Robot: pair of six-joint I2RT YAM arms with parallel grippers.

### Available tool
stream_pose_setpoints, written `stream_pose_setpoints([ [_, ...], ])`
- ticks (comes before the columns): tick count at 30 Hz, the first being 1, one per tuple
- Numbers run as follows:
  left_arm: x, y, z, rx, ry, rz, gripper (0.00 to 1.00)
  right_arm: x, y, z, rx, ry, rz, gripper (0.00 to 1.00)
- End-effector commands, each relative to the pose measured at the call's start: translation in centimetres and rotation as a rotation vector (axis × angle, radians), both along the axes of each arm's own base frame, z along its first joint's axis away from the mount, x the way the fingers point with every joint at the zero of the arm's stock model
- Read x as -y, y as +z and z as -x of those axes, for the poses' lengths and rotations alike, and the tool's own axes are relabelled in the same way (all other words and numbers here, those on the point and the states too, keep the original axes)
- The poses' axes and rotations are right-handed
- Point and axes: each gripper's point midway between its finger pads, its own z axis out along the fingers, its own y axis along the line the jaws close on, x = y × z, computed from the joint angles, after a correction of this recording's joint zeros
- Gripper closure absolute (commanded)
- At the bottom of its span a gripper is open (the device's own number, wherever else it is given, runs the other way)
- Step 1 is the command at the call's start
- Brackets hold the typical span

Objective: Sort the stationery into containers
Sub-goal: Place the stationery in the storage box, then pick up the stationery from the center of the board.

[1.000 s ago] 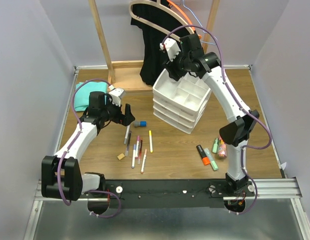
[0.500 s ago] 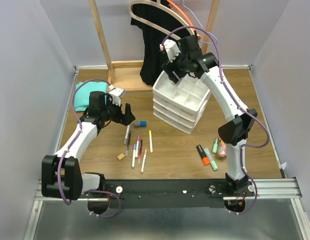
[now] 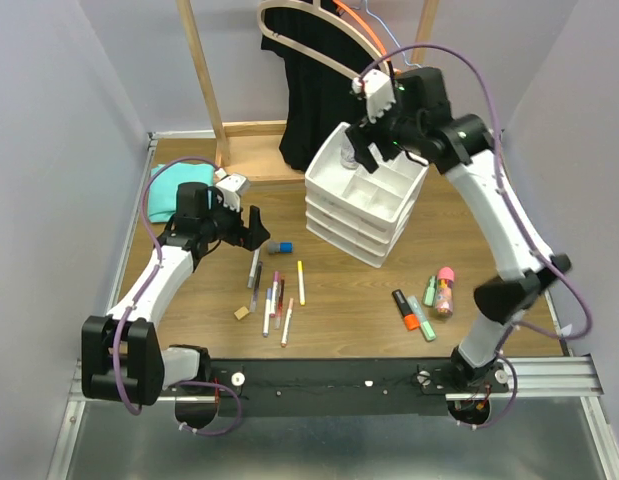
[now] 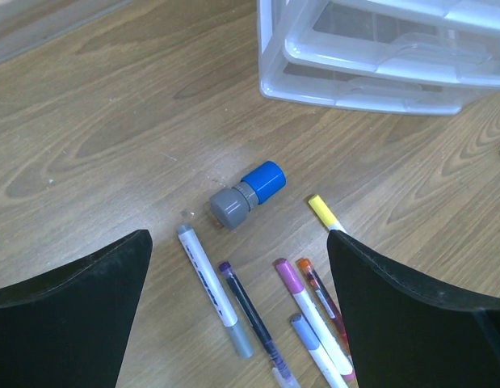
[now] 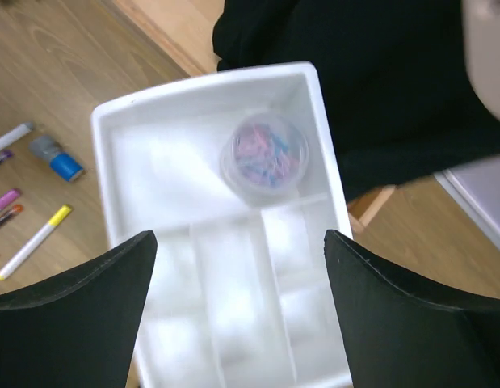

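Observation:
The white three-drawer organiser (image 3: 361,203) stands mid-table, its divided tray (image 5: 209,323) on top. A clear round tub of pink and blue bits (image 5: 264,158) sits in the tray's back compartment. My right gripper (image 3: 369,150) hovers above the tray, open and empty (image 5: 239,242). My left gripper (image 3: 251,228) is open and empty (image 4: 239,242), low over the blue-capped tube (image 4: 246,194) and several slim pens (image 4: 233,311). A yellow marker (image 4: 322,212) lies by its right finger. The tan eraser cube (image 3: 241,313) lies left of the pens.
An orange highlighter (image 3: 406,310), green highlighters (image 3: 422,318) and the pink-capped bottle (image 3: 444,292) lie right of the organiser. A teal cloth (image 3: 167,190) is at the back left. A wooden rack (image 3: 204,80) with a black garment (image 3: 314,90) stands behind.
My right gripper has moved right and a little back over the tray, and its elbow has swung right, uncovering the pink-capped bottle. The left arm has not moved.

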Motion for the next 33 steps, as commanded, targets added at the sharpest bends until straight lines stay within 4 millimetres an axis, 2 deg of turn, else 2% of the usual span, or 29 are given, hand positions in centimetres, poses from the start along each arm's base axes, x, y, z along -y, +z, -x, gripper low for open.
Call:
stream_pose_setpoints([
  [1, 0.2, 1.0, 1.0, 0.041, -0.02, -0.005, 0.01, 6.4, 1.3, 6.6, -0.062, -0.267, -0.036, 0.07],
  [3, 0.2, 0.7, 1.3, 0.036, -0.022, -0.008, 0.01, 9.6, 0.9, 7.8, -0.021, -0.361, 0.004, 0.06],
  [5, 0.2, 0.6, 1.5, 0.035, -0.025, -0.013, 0.01, 14.1, -1.5, 8.6, -0.058, -0.518, 0.039, 0.05],
  [6, 0.1, 0.4, 1.6, 0.031, -0.024, -0.015, 0.01, 15.6, -2.9, 9.2, -0.134, -0.565, 0.028, 0.05],
  [7, 0.0, 0.3, 1.6, 0.031, -0.022, -0.017, 0.01, 19.3, -3.8, 9.1, -0.203, -0.705, -0.045, 0.06],
  [8, 0.0, 0.2, 1.7, 0.025, -0.022, -0.02, 0.01, 20.5, -5.6, 9.8, -0.287, -0.765, -0.095, 0.07],
  [9, 0.0, 0.1, 1.6, 0.025, -0.023, -0.024, 0.01, 20.7, -6.8, 10.5, -0.36, -0.778, -0.149, 0.07],
  [10, 0.0, 0.0, 1.6, 0.025, -0.024, -0.025, 0.01, 21.8, -8.0, 11.0, -0.414, -0.827, -0.185, 0.07],
  [12, -0.1, -0.1, 1.7, 0.017, -0.024, -0.031, 0.01, 21.3, -11.2, 12.2, -0.536, -0.827, -0.186, 0.08],
  [15, -0.2, -0.3, 1.7, 0.005, -0.025, -0.036, 0.01, 21.0, -14.3, 12.6, -0.623, -0.829, -0.176, 0.11],
  [18, -0.2, -0.5, 1.7, -0.008, -0.029, -0.04, 0.01, 20.9, -16.1, 12.1, -0.683, -0.85, -0.164, 0.14],
  [19, -0.2, -0.7, 1.7, -0.013, -0.03, -0.041, 0.01, 20.7, -17.3, 12.0, -0.728, -0.861, -0.157, 0.14],
  [22, -0.2, -0.7, 1.6, -0.017, -0.029, -0.046, 0.01, 20.4, -19.4, 11.9, -0.799, -0.885, -0.153, 0.14],
  [24, -0.2, -0.7, 1.6, -0.021, -0.028, -0.049, 0.01, 20.3, -20.2, 11.9, -0.827, -0.888, -0.154, 0.15],
  [31, -0.5, -1.4, 1.7, -0.042, -0.025, -0.067, 0.01, 20.0, -24.0, 13.2, -0.961, -0.948, -0.131, 0.22],
  [33, -0.5, -1.6, 1.7, -0.048, -0.024, -0.069, 0.01, 19.7, -25.4, 14.7, -1.028, -0.96, -0.112, 0.22],
])
